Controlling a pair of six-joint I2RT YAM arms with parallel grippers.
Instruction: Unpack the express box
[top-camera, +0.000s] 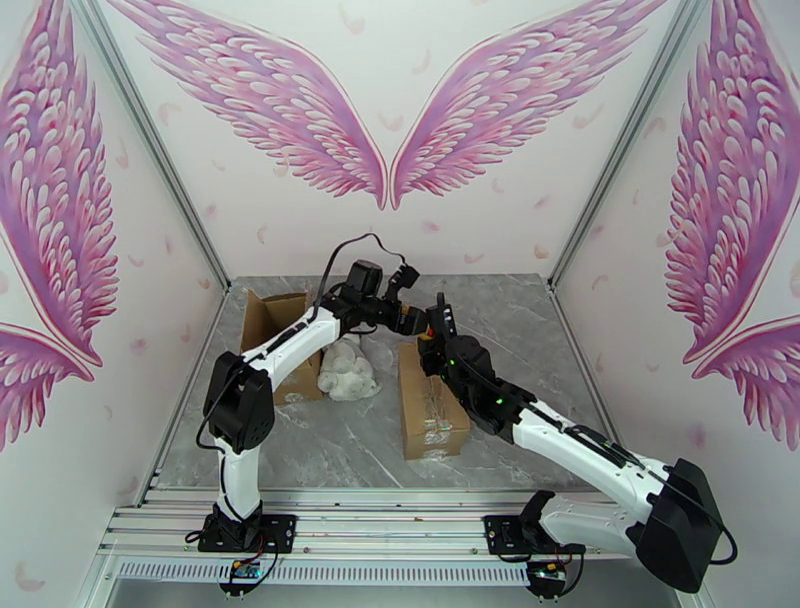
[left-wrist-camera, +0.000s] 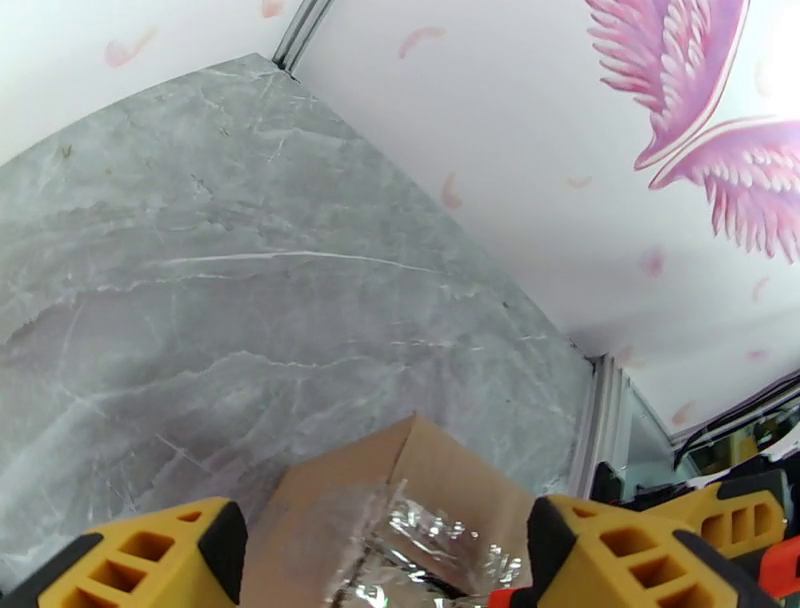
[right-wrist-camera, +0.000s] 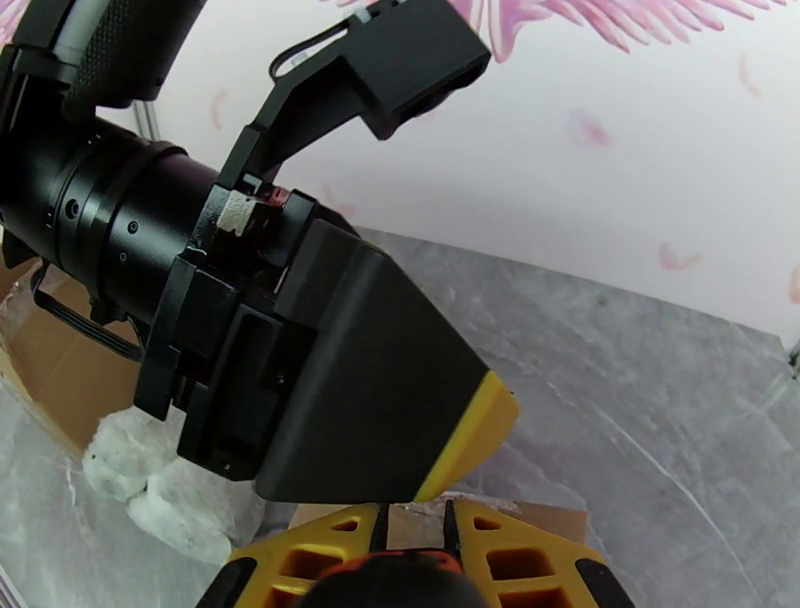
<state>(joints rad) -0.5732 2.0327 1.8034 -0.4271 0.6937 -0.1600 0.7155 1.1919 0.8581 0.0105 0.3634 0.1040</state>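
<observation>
Express box (top-camera: 432, 408) sits under the open left end effector (left-wrist-camera: 385, 540) — right end effector (right-wrist-camera: 412, 522) closed, holding a red-and-black tool.

- An open carton (top-camera: 272, 335) sits at the left rear of the bench (top-camera: 340, 450).
- A wrapped bundle (top-camera: 347, 372) lies just right of the carton.
- The express box (top-camera: 432, 410) lies right of the bundle, mid-bench, running front to back.
- The left gripper (top-camera: 418, 322) and right gripper (top-camera: 438, 320) meet above the box's far end, side by side.
</observation>
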